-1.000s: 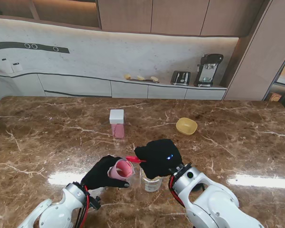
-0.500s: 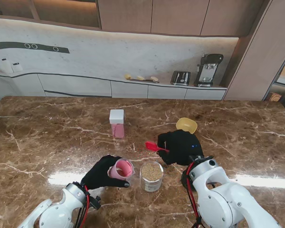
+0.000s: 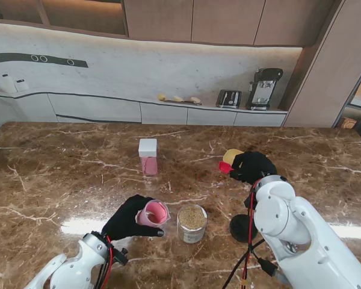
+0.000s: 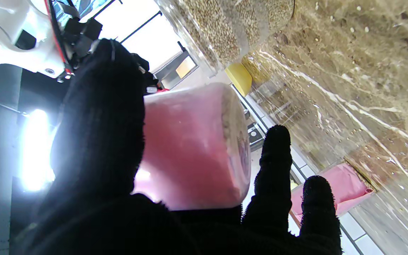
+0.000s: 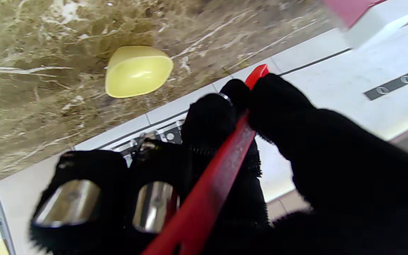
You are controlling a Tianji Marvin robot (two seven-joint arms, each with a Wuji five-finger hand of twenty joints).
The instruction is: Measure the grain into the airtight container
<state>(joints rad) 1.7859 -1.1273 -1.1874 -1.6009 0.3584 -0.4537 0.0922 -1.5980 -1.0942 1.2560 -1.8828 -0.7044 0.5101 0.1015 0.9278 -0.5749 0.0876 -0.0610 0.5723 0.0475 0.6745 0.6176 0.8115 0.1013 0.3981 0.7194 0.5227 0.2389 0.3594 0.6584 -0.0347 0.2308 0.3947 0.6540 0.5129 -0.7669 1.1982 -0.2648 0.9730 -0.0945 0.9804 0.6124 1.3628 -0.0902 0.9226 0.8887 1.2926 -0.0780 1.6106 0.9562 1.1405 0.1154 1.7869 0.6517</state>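
**Grain jar open near the front edge, scoop carried off toward the yellow bowl**

The grain jar (image 3: pixel 192 223), a clear round container filled close to its rim with tan grain, stands uncovered near the front edge of the tabletop (image 3: pixel 60 174), about midway across. In the stand's view the left hand (image 3: pixel 130 218) is just to its left, fingers wrapped around a pink cup (image 3: pixel 153 214) tipped a little toward the jar. The right hand (image 3: pixel 251 165) is farther from me and to the right, well apart from the jar, holding a red scoop (image 3: pixel 226 167) whose bowl end touches or overlaps the near rim of a yellow bowl (image 3: pixel 231 156). A black disc (image 3: pixel 242 227), possibly the jar's lid, lies right of the jar. A pink container with a white lid (image 3: pixel 148 156) stands farther back, toward the middle of the tabletop.

The left wrist view shows the fingers (image 4: pixel 275 170) clasping the pink cup (image 4: pixel 190 148), held roughly upright, with the grain jar (image 4: pixel 225 32) close ahead.

The right wrist view shows the fingers (image 5: pixel 211 117) pinching the flat red scoop handle (image 5: pixel 221 170), its long axis running along the fingers and out past the fingertips. The yellow bowl (image 5: pixel 138 71) lies just ahead of that end.

Judging by this, the left hand is much the nearer to the jar; the scoop would have to travel back toward me and leftward to reach it.
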